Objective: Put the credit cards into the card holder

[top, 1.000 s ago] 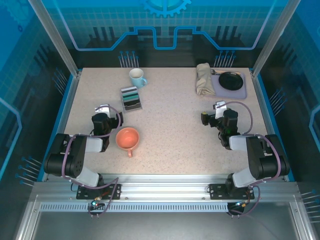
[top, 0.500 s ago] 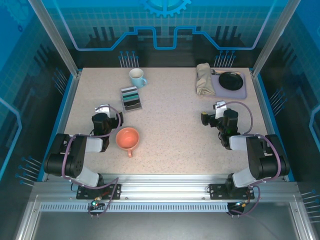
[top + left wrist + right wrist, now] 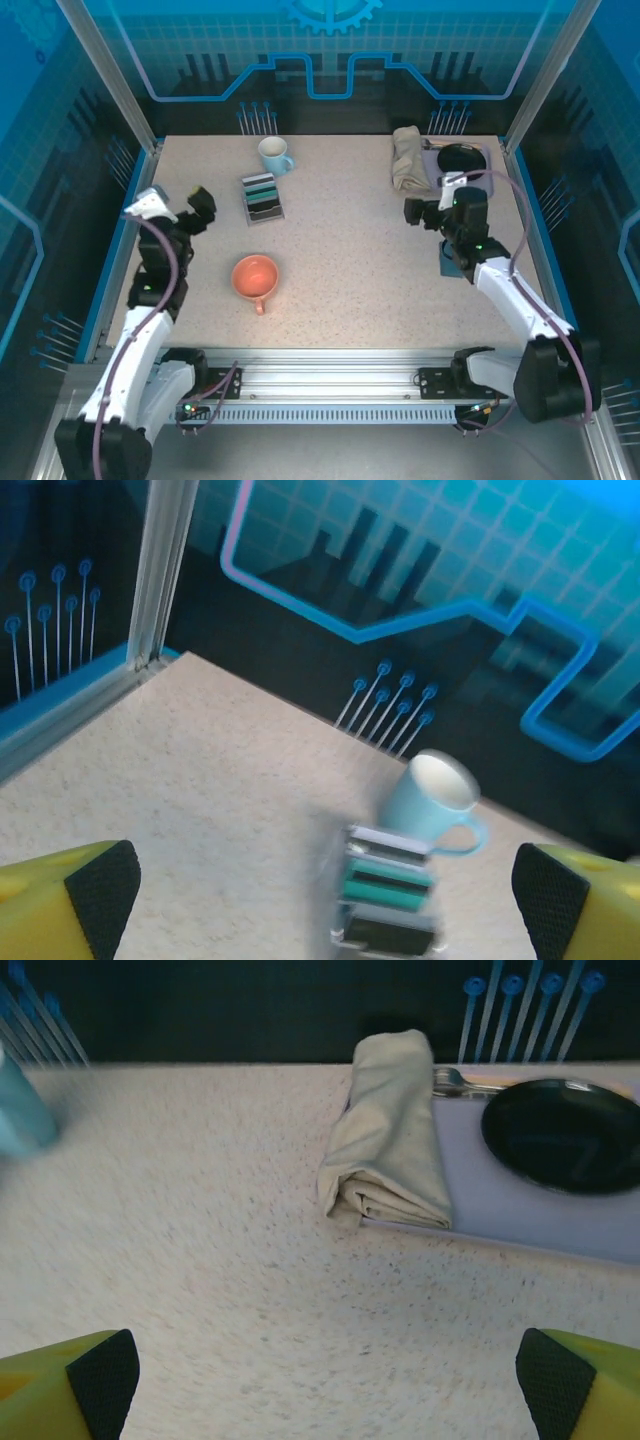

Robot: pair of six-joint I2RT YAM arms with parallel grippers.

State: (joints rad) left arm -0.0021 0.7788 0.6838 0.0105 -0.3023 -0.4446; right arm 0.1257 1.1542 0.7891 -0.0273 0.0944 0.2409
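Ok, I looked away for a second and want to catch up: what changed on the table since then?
Both arms unfolded: the left gripper swung out toward the table's left edge, the right gripper reached farther toward the tray. Both are open and empty; nothing was grasped. The card rack, blue mug, orange mug and napkin stayed put.

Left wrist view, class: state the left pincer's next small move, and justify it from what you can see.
Probably ease the left pincer forward and down, slightly rightward, toward the credit cards. Its jaws stand open with nothing between them, and the cards sit ahead of it, untouched, just in front of the blue mug.
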